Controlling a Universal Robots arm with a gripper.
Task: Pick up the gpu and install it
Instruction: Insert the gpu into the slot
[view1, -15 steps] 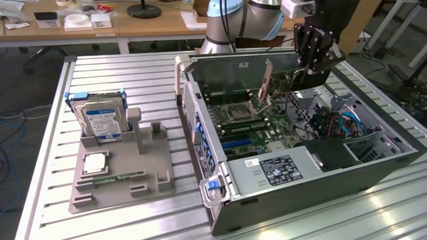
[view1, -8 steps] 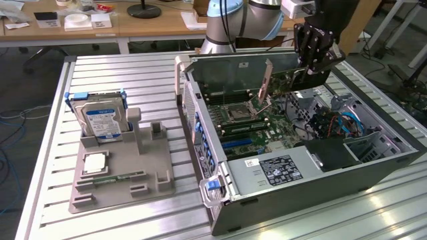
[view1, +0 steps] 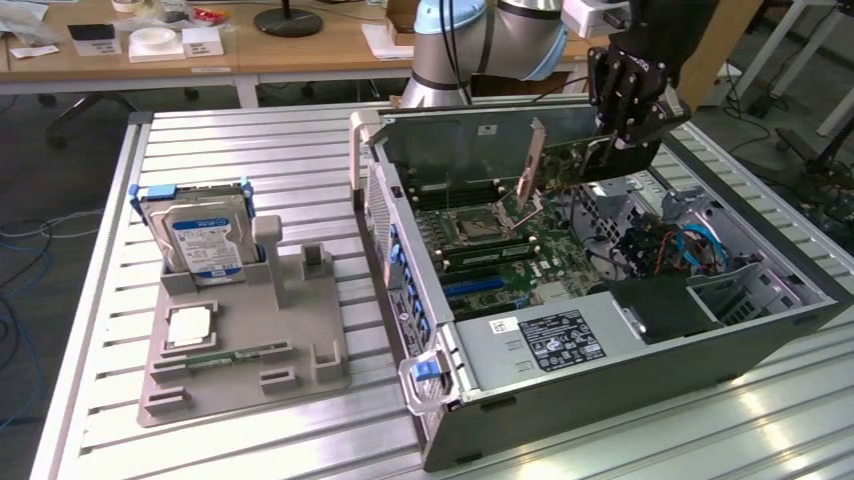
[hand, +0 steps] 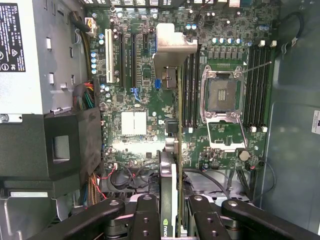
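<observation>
Well above the motherboard (view1: 514, 245) of the open computer case (view1: 601, 400), the gpu (view1: 594, 160) hangs in the air, clamped on both faces by the pincer (view1: 627, 135). The card stands on its thin edge with its dark face upright. In the exterior view its long axis runs across the case, from the gripped end at the exterior view's right to the silver end bracket (view1: 531, 170) at the left. The bracket slants down toward the board without touching it.

In the wrist view the gpu (hand: 168, 195) is seen edge-on. It comes out from between the two black fingers (hand: 145, 215) of the pincer (hand: 172, 220) and runs straight away from them over the motherboard (hand: 135, 90). There it passes between the expansion slots (hand: 122, 55) and the CPU socket (hand: 222, 92). The bracket (hand: 172, 50) sits at the far end.

A green-and-white Nvidia mark (hand: 165, 232) shows on the card's edge, right between the fingers. The power supply carries a black label (hand: 10, 25) with white print, headed by what reads like DELL, and the rest is too fine to read. On the slatted worktop (view1: 240, 150), well apart from the case, a hard drive (view1: 203, 245) with a blue-and-white label stands in a grey holder (view1: 247, 340).
</observation>
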